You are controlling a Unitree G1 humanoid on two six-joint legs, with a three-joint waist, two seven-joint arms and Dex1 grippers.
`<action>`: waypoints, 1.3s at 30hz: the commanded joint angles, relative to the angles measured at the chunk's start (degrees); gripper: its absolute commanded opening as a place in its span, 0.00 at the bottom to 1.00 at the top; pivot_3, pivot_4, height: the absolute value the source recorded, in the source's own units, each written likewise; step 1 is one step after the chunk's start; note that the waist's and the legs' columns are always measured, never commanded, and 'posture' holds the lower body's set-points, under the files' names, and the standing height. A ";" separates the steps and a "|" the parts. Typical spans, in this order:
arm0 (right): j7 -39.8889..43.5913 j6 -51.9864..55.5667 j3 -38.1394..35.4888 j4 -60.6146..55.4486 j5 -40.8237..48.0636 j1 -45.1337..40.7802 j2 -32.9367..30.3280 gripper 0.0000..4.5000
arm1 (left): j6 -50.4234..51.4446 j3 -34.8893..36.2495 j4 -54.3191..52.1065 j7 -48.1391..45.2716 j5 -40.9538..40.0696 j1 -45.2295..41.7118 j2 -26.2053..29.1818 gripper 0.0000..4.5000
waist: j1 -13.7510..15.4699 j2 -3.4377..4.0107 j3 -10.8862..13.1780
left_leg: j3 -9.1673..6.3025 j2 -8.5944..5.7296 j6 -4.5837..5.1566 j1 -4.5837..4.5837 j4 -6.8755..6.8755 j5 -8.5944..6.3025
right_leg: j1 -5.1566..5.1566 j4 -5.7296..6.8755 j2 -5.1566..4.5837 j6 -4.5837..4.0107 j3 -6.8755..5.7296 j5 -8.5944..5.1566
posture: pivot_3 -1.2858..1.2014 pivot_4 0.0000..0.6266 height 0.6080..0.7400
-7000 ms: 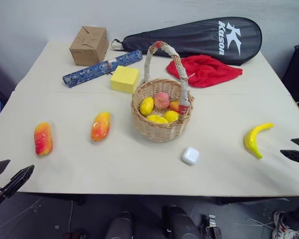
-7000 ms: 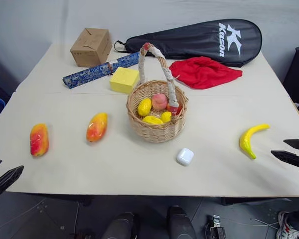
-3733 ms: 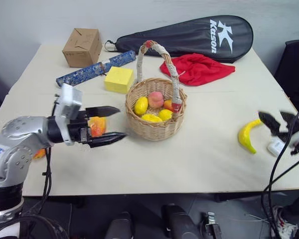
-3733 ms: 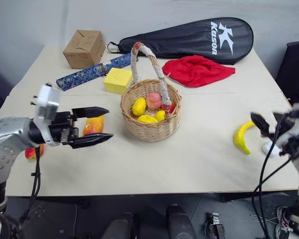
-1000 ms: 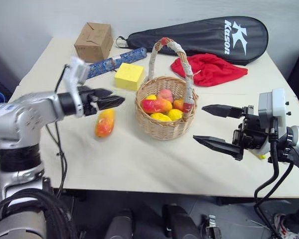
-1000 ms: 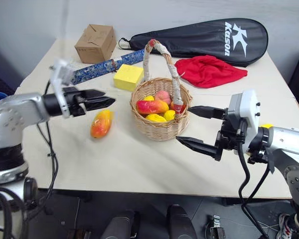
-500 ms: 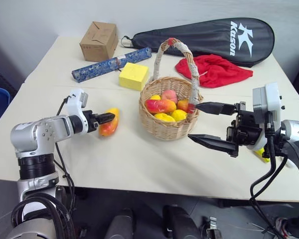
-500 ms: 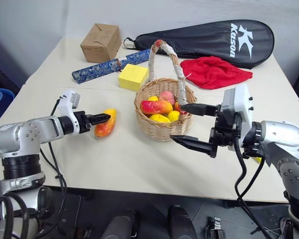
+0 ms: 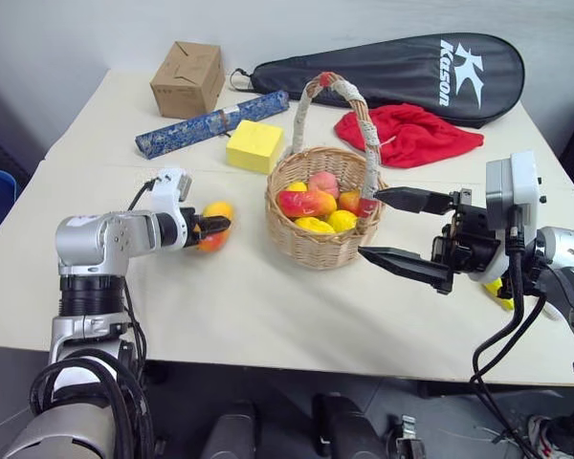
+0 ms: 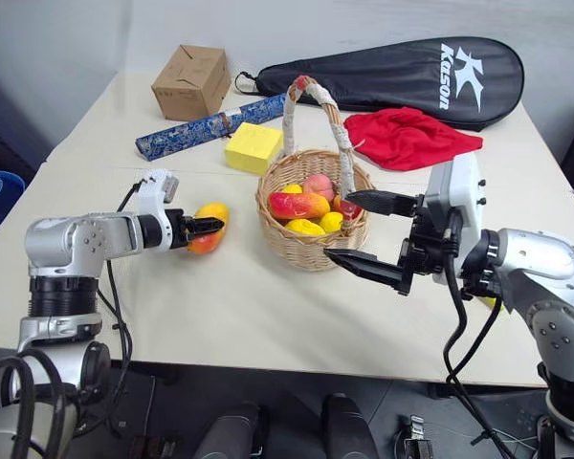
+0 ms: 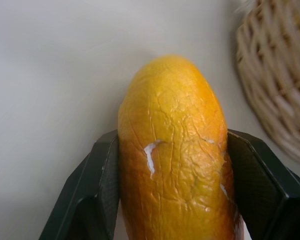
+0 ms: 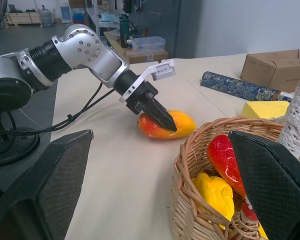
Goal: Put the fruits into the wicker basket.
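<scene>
Left end effector (image 10: 213,227) straddles the mango (image 11: 172,165) lying on the desk (image 9: 268,306) just beside the wicker basket (image 9: 318,239), fingers (image 11: 97,190) against both flanks, apparently for lifting. Right end effector (image 9: 390,228) hangs wide and empty near the basket rim. One mango (image 9: 304,203) already lies inside.

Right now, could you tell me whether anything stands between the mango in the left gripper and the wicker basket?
Nothing visible does. The left gripper is around the mango, and only bare table separates it from the wicker basket.
</scene>
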 commanded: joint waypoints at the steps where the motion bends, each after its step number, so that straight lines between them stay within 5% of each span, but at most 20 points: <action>1: -0.95 0.18 -0.28 -1.96 1.32 -0.97 0.30 1.00 | 1.30 -0.16 -3.61 -4.40 -3.92 -11.01 0.18 0.58 | 0.30 -0.05 0.03 | -0.02 0.00 -0.04 -0.06 0.03 0.02 | -0.03 0.00 0.00 0.00 -0.04 0.00 | 0.52 0.24 1.00; 6: -1.79 0.57 -0.42 -2.33 1.39 -0.87 0.24 1.00 | -1.48 -8.98 -0.19 -9.58 -1.00 -19.76 0.24 0.58 | 0.52 0.02 -0.01 | 0.01 -0.10 -0.01 -0.15 0.01 0.01 | -0.04 0.06 -0.05 0.04 -0.29 0.02 | 0.52 0.24 1.00; 12: -4.06 0.63 -0.78 -4.03 1.47 0.33 0.60 1.00 | -10.46 -16.83 11.93 -15.67 3.03 -26.05 -6.97 0.58 | 0.47 0.00 0.00 | 0.09 -0.11 0.05 -0.10 0.01 0.09 | -0.06 -0.05 -0.03 0.06 -0.38 0.02 | 0.52 0.24 1.00; 17: -6.81 1.12 -2.97 -5.85 2.35 2.16 0.17 1.00 | -16.85 -17.87 20.27 -17.02 6.54 -27.37 -10.26 0.95 | 0.04 0.00 0.00 | 0.13 -0.13 0.09 -0.10 0.00 0.08 | -0.08 -0.03 -0.03 0.06 -0.33 0.02 | 0.52 0.24 1.00; 21: -9.34 1.65 -7.03 -5.90 1.77 5.94 -0.92 1.00 | -16.36 -15.52 13.89 -20.81 4.20 -24.17 -7.80 0.99 | -0.41 -0.01 0.01 | 0.11 -0.11 0.12 -0.11 -0.04 0.07 | -0.11 0.05 -0.03 0.06 -0.32 0.02 | 0.52 0.24 1.00; 28: -18.27 -0.14 -19.15 1.99 -8.95 18.82 1.93 1.00 | -19.45 -3.65 -16.21 -40.72 -12.12 -4.15 5.85 0.99 | -0.53 0.00 0.00 | 0.14 0.01 -0.04 -0.03 -0.16 0.16 | -0.11 0.21 0.00 0.05 0.18 0.02 | 0.52 0.24 1.00; 34: -30.66 4.22 -21.25 10.02 -19.26 20.93 2.70 1.00 | -16.96 -0.27 -26.99 -51.70 -22.07 5.56 16.10 0.99 | -0.35 0.00 0.00 | 0.09 -0.17 0.30 0.16 -0.06 0.10 | 0.14 0.06 -0.12 0.05 0.17 0.02 | 0.52 0.24 1.00; 39: -31.84 9.48 -17.74 15.78 -19.38 18.24 4.44 1.00 | -19.64 -1.00 -28.99 -49.91 -22.37 6.82 16.62 0.99 | -0.49 0.01 0.00 | 0.11 -0.18 0.34 0.19 -0.08 0.09 | 0.15 0.09 -0.11 0.05 0.18 0.02 | 0.52 0.24 1.00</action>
